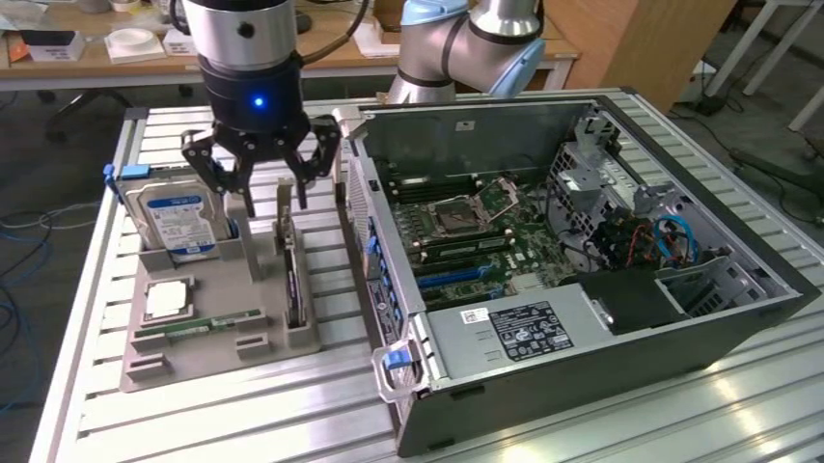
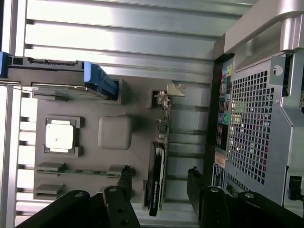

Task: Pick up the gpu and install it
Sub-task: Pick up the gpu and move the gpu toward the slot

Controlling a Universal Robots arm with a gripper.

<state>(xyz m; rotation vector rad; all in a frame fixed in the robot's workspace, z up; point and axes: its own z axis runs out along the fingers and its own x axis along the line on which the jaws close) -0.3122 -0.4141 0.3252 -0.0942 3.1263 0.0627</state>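
Exterior view: a slatted metal tabletop carries an open computer case on the exterior view's right, with its motherboard exposed. A grey tray lies on the exterior view's left, just beside the case. The arm reaches down over the tray's far end, with the gripper pointing downward. Its fingers are spread apart and grasp nothing. A hard drive with a blue label stands upright in a slot at the far end of the tray. The gpu stands on its long edge in a slot along the tray side nearest the case, below the gripper. In the wrist view, the gpu's black face sits between the two spread fingers with a gap on each side, and its silvery bracket points away from them. A square silver processor lies flat in a tray pocket. A narrow green memory stick lies in a slot near it.
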